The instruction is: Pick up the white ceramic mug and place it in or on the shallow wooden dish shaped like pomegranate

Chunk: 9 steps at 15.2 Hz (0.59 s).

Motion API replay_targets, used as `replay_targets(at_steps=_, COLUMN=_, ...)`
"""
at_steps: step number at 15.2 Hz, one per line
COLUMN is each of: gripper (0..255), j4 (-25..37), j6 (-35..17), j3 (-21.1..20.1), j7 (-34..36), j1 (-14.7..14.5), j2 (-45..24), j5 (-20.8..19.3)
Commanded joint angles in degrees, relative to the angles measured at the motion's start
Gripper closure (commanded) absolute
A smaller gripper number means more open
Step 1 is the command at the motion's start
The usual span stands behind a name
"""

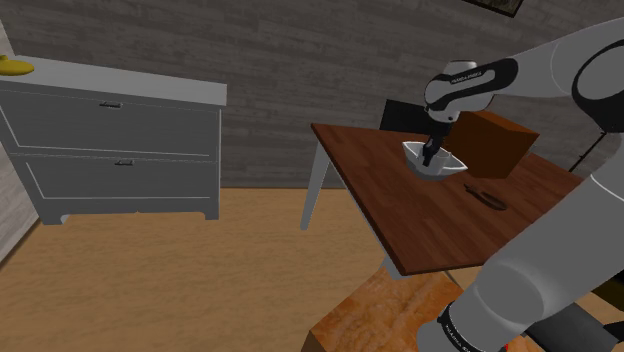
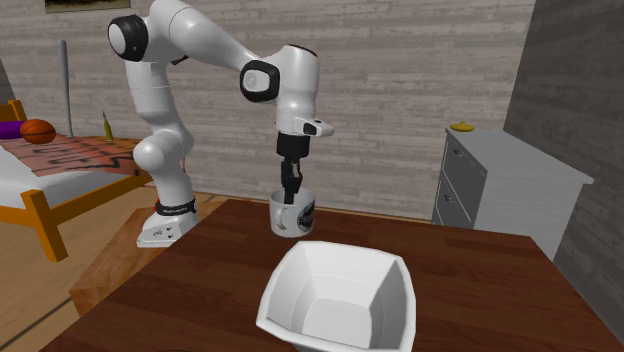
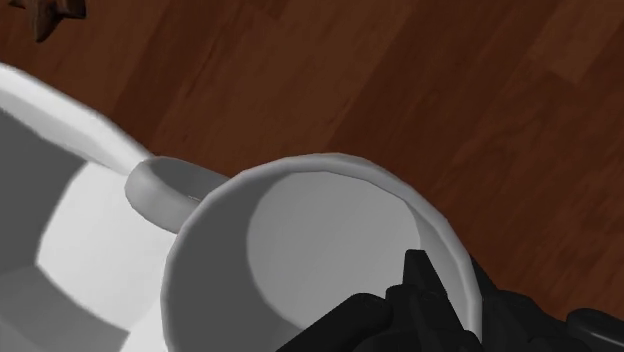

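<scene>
A white mug [image 2: 292, 215] with a dark print on its side is clasped at the rim by my gripper [image 2: 290, 188]. In the wrist view one black finger [image 3: 425, 290] sits inside the mug [image 3: 300, 230] and the other outside its wall. The mug stands upright, behind the white bowl as the second exterior view sees it. I cannot tell whether it rests on the brown table [image 2: 480, 290] or hangs just above it. The bowl [image 2: 340, 300] is plain white and angular; its rim [image 3: 60, 130] lies right under the mug's handle [image 3: 160, 190]. In the shoulder view my gripper [image 1: 430, 152] stands at the bowl [image 1: 445, 165].
A brown box [image 1: 497, 140] stands on the table behind the white bowl, and the small dark wooden dish lies nearer the stand. A grey dresser [image 1: 110, 140] with a banana [image 1: 15, 67] stands off to the shoulder view's left. A bed [image 2: 40, 170] is beyond the arm.
</scene>
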<state>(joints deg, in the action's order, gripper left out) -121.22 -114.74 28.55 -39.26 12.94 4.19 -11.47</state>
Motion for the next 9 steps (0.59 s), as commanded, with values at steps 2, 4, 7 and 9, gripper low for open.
replay_targets(at_steps=2, gripper=255, j4=0.97, j6=-0.80, j3=2.43, j7=-4.55, j1=2.03, j2=-1.14, j5=0.21)
replay_targets(at_steps=4, gripper=255, j4=1.72, j6=-1.13, j3=3.99, j7=-7.55, j1=3.35, j2=-1.83, j5=0.43)
replay_targets(at_steps=7, gripper=255, j4=3.32, j6=-1.59, j3=6.28, j7=-12.27, j1=5.41, j2=-3.40, j5=1.23)
replay_targets(at_steps=9, gripper=255, j4=4.71, j6=-1.85, j3=7.75, j7=-15.58, j1=6.85, j2=-4.80, j5=2.10)
